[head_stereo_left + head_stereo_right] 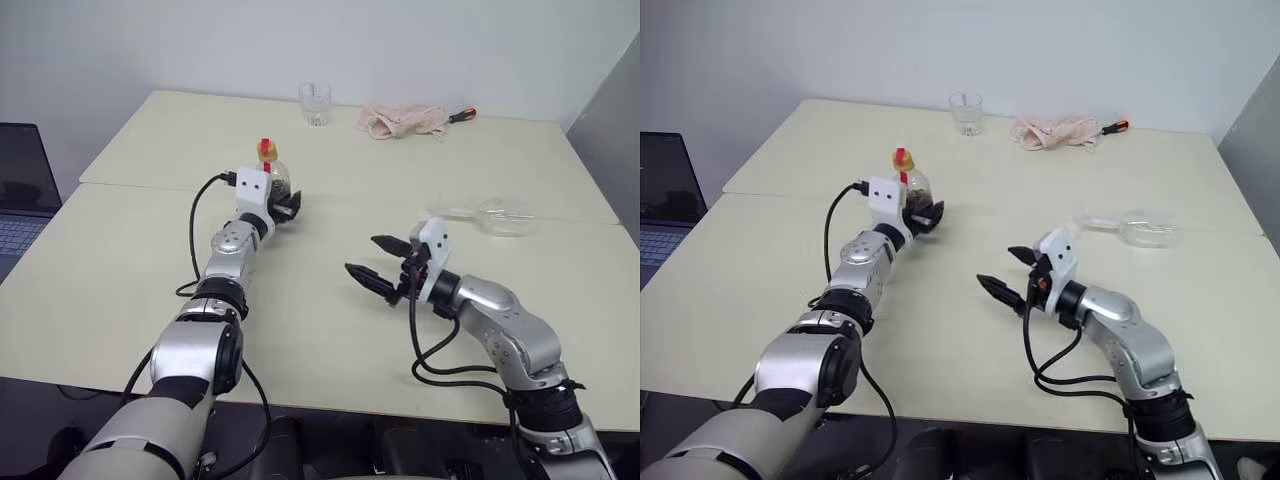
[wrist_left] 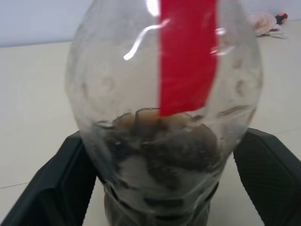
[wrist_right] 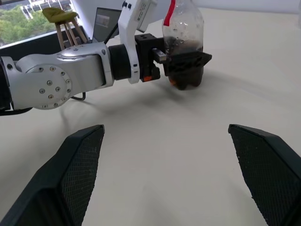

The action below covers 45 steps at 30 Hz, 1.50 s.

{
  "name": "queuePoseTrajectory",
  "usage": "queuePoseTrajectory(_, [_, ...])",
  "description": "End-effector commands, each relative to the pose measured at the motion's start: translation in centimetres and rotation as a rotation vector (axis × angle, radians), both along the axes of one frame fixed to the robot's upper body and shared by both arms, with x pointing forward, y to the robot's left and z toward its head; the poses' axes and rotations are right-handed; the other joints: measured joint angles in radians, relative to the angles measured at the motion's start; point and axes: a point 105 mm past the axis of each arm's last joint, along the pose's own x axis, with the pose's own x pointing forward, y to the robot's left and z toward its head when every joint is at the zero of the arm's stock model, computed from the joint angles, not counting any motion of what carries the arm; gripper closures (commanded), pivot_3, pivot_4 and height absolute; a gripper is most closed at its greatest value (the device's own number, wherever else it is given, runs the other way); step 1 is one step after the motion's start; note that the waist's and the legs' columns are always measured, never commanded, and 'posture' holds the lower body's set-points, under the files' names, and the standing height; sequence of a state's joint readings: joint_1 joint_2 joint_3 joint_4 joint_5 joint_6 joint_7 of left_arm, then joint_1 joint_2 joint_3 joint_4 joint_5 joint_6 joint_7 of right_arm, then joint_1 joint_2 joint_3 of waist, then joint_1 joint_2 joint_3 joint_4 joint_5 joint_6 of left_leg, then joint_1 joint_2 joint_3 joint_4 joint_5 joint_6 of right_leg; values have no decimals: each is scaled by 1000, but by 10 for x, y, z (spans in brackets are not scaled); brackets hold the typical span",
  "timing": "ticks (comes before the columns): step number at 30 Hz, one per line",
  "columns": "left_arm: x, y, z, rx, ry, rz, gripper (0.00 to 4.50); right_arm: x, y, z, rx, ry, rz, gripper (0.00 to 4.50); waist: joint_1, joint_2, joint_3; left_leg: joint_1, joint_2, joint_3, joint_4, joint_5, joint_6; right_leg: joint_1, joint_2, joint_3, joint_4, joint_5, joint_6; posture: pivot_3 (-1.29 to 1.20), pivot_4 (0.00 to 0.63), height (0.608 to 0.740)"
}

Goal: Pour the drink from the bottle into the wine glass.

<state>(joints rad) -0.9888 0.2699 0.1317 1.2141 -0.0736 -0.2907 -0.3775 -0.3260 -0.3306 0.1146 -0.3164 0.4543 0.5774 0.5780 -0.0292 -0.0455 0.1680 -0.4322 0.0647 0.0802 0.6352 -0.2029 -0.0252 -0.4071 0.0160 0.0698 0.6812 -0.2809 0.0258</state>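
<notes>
A: Where does the bottle (image 1: 910,183) stand?

B: Upright on the counter (image 1: 970,330), well in front of the short tumbler (image 1: 966,112) at the far edge. The left hand (image 3: 181,66) has its fingers on either side of the lower body, where the drink (image 2: 160,146) sits. They look close against the plastic, but I cannot tell whether the grip has set.

A: And the wine glass (image 1: 1137,227)?

B: Lying on its side, well to the right of the bottle, beyond the right hand (image 1: 1012,272), which hangs over the counter with its fingers spread wide, holding nothing.

A: So how should this grasp go?

B: Squeeze low and level, gently; that thin plastic will probably buckle. Make sure of the hold before lifting. The cap (image 1: 901,156) seems on, and the glass needs standing up, so I judge pouring is a long way off.

A: Anything else near?

B: A pink cloth (image 1: 1055,131) and a screwdriver (image 1: 1114,126) right of the tumbler.
</notes>
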Motion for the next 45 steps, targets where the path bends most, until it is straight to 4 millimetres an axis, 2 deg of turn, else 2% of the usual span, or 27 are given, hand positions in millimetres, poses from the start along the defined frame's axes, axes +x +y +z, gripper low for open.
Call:
queuePoseTrajectory(1, [1, -7, 18, 4, -58, -55, 1270, -2, -5, 16, 27, -57, -20, 0, 0, 0, 0, 0, 0, 0, 0, 0, 0, 0, 0, 0, 0, 0, 0, 0, 150, 740])
queuePoseTrajectory(5, [-1, -1, 15, 31, -49, -79, 2285, -2, -19, 28, 52, -70, -55, 0, 0, 0, 0, 0, 0, 0, 1, 0, 0, 0, 0, 0, 0, 0, 0, 0, 150, 740])
queuePoseTrajectory(8, [-6, -2, 12, 32, -43, -153, 2605, -5, -30, 25, 30, -49, -68, 0, 0, 0, 0, -1, 0, 0, 1, 0, 0, 0, 0, 0, 0, 0, 0, 0, 150, 740])
queuePoseTrajectory(10, [-16, -18, 11, 8, -48, -305, 2637, -12, -42, 22, 9, -31, -74, 0, 0, 0, 0, -1, 0, 0, 1, 0, 0, 0, 0, 0, 0, 0, 0, 0, 150, 740])
queuePoseTrajectory(16, [-59, -69, 16, 7, -28, -818, 2762, -45, -66, 35, -35, -20, -51, 0, 1, 1, 1, -2, -1, 0, 2, 0, 0, 0, -1, -1, 0, -1, 0, 0, 150, 740])
queuePoseTrajectory(23, [-112, -118, 31, 97, 19, -1277, 2787, -82, -88, 70, -129, -75, -56, 0, -2, 2, 0, -2, 0, -5, 5, 0, 0, 2, 0, -1, 2, -2, 1, 0, 150, 740])
queuePoseTrajectory(26, [-127, -130, 30, 116, 46, -1392, 2787, -92, -88, 78, -142, -81, -51, 0, -3, 2, 0, -1, -1, -10, 7, 0, 1, 3, 0, -1, 3, -3, 3, 0, 150, 740])
queuePoseTrajectory(28, [-141, -137, 24, 160, 76, -1504, 2788, -95, -88, 87, -119, -117, -99, 0, -4, 2, 0, -1, -1, -14, 8, 0, 1, 3, 1, -1, 3, -3, 4, 0, 150, 740])
queuePoseTrajectory(30, [-147, -141, 21, 183, 89, -1557, 2793, -98, -85, 92, -106, -141, -139, 0, -5, 2, 0, -1, -2, -15, 9, 0, 1, 3, 1, -1, 4, -4, 4, 0, 150, 740])
queuePoseTrajectory(35, [-148, -146, 15, 217, 97, -1589, 2811, -103, -69, 97, -29, -159, -239, 0, -4, 2, 0, -2, -2, -18, 10, 1, 4, 3, 1, -1, 6, -4, 5, 0, 150, 740])
queuePoseTrajectory(38, [-147, -151, 14, 221, 92, -1594, 2811, -100, -58, 98, 14, -141, -250, 0, -5, 2, 0, -2, -3, -18, 10, 1, 4, 3, 1, 0, 6, -4, 5, 0, 150, 740])
queuePoseTrajectory(45, [-142, -163, 10, 232, 70, -1589, 2811, -99, -47, 96, 36, -84, -255, 0, -2, 2, 0, -4, -3, -19, 10, 2, 4, 3, 1, -1, 4, -4, 5, 0, 150, 740])
